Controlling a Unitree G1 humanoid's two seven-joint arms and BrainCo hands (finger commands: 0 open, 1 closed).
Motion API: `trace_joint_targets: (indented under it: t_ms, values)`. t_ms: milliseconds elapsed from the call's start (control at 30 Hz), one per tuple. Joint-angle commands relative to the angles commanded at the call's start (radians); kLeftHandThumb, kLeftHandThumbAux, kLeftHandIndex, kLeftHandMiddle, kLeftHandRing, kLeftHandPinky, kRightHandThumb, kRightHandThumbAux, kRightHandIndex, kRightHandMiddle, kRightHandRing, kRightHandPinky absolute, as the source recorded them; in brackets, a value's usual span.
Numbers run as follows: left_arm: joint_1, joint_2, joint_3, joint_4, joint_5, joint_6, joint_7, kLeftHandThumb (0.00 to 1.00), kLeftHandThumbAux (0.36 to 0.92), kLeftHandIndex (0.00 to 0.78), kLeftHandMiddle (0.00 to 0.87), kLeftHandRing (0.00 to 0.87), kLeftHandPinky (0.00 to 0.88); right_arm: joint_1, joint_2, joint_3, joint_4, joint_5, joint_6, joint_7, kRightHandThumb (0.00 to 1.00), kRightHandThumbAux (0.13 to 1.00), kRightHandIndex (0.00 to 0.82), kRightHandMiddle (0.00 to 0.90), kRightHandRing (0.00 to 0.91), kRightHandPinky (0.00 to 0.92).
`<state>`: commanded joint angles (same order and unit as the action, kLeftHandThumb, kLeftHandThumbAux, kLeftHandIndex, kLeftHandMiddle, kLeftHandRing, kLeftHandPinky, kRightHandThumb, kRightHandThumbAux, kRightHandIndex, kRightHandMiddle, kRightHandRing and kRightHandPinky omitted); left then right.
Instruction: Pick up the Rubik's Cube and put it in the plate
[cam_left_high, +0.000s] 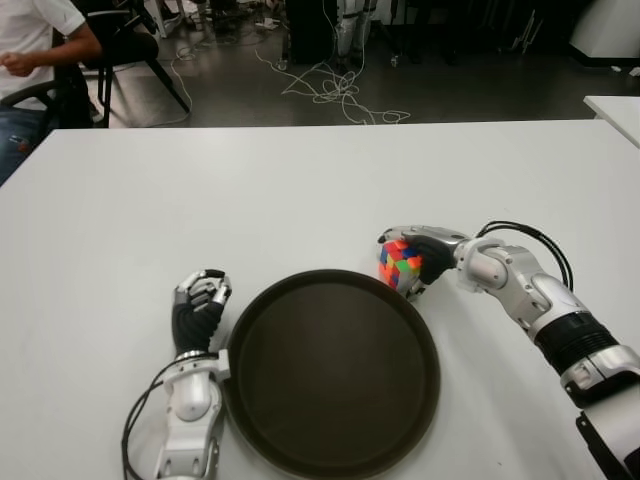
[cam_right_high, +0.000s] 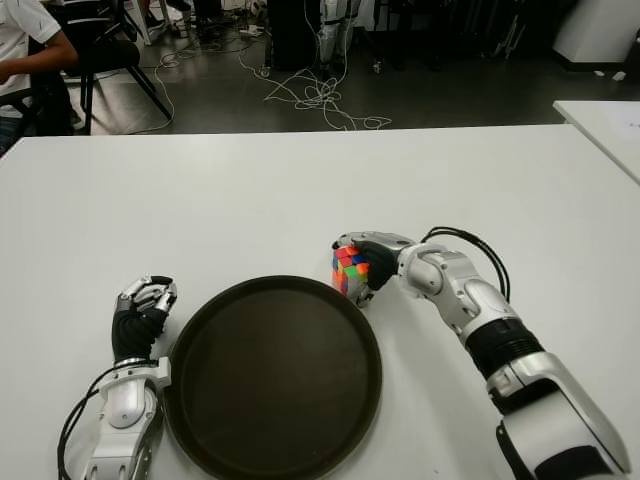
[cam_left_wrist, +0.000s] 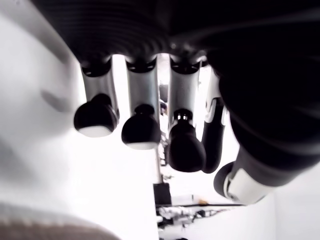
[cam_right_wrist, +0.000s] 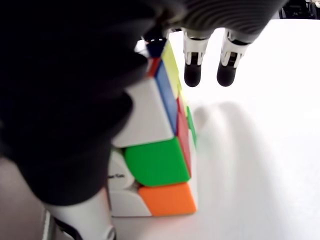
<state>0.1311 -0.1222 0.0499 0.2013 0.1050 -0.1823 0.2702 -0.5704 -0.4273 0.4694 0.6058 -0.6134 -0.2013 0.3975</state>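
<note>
White table (cam_left_high: 300, 180) fronts a dark, cable-strewn floor (cam_left_high: 330, 85)

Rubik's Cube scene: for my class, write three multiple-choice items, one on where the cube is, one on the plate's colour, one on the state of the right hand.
1. Where is the Rubik's Cube?
A. In the plate
B. Just outside the plate's far right rim
C. Beside the left hand

2. What colour is the plate?
A. Dark brown
B. White
C. Red

3. What is the right hand doing?
A. Spread open, holding nothing
B. Closed around the cube
C. Pressing on the plate

Answers: 1 B, the cube shows beyond the rim, on the table side. 2 A, its whole surface looks dark brown. 3 A, the right wrist view shows fingers straight, not closed on the cube.
</note>
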Motion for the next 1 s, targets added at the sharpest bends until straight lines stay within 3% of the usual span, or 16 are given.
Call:
trace_joint_targets:
  t_ms: [500, 800, 867, 1000]
  values:
    - [-0.002, 0.002, 0.002, 0.004, 0.001, 0.010, 0.004, 0.703, 0.705, 0.443, 0.811, 0.833, 0.843, -0.004, 0.008, 0.012, 0.028, -0.006, 0.015, 0.012, 0.000, 0.885, 0.000, 0.000, 0.000, 0.009]
    - [0.003, 0.005, 0.000, -0.032, -0.017, 0.073, -0.023, 0.705, 0.705, 0.443, 0.809, 0.833, 0.838, 0.007, 0.000, 0.006, -0.008, -0.004, 0.015, 0.013, 0.000, 0.854, 0.000, 0.001, 0.005, 0.018]
    - [0.005, 0.007, -0.001, -0.038, -0.018, 0.083, -0.029, 0.706, 0.705, 0.444, 0.808, 0.832, 0.837, 0.004, 0.007, 0.010, 0.019, -0.017, 0.006, -0.026, 0.000, 0.864, 0.020, 0.016, 0.022, 0.039]
    - [0.007, 0.012, -0.002, -0.044, -0.015, 0.083, -0.039, 0.707, 0.705, 0.444, 0.810, 0.835, 0.840, 0.008, 0.007, 0.021, 0.029, -0.064, 0.001, -0.126, 0.000, 0.901, 0.193, 0.161, 0.173, 0.170]
